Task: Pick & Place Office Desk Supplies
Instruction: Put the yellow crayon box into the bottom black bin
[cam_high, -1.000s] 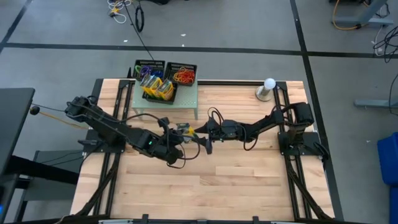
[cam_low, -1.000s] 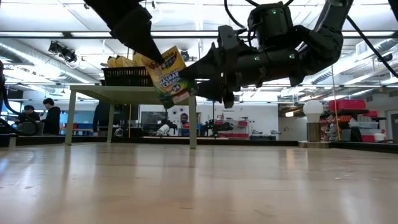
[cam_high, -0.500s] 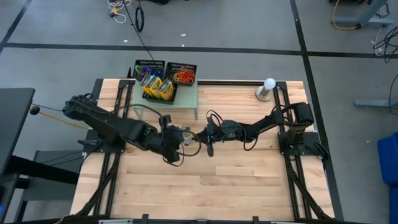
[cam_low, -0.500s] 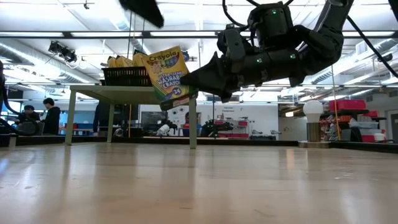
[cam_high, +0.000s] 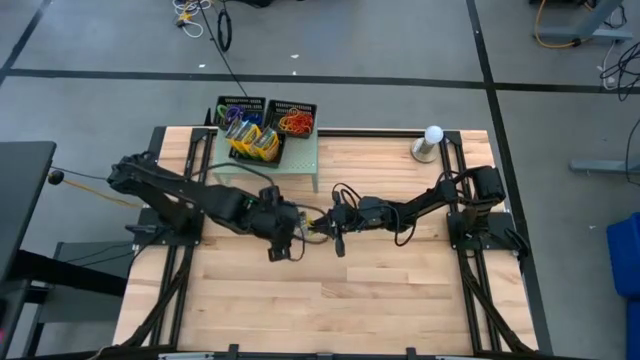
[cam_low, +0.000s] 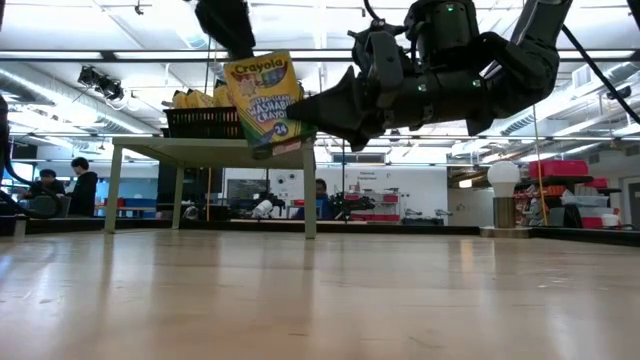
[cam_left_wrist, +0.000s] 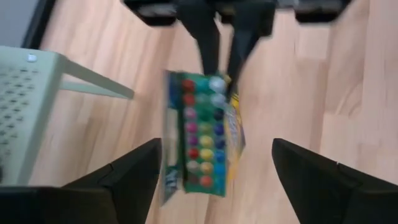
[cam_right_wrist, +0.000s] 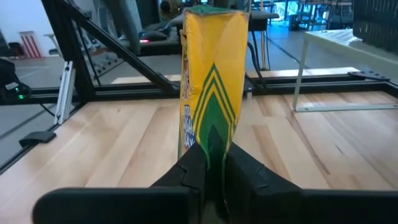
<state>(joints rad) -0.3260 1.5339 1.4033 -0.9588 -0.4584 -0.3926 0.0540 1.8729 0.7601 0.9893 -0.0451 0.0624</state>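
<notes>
High view shows the left gripper (cam_high: 297, 228) at mid-table with its fingers spread wide, holding nothing. Just to its right, the crayon box (cam_low: 262, 102) hangs in the air above the table (cam_high: 400, 300), pinched at one edge by the right gripper (cam_high: 322, 226).

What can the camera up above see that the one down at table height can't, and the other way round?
Only the high view shows the colourful rubber bands in the black mesh trays, on the small green table.

Only the low view shows the printed front of the crayon box held up in the air, and people sitting in the room behind.

Both show the right gripper shut on that box, the left gripper open close beside it, and the white ball-topped stand.
</notes>
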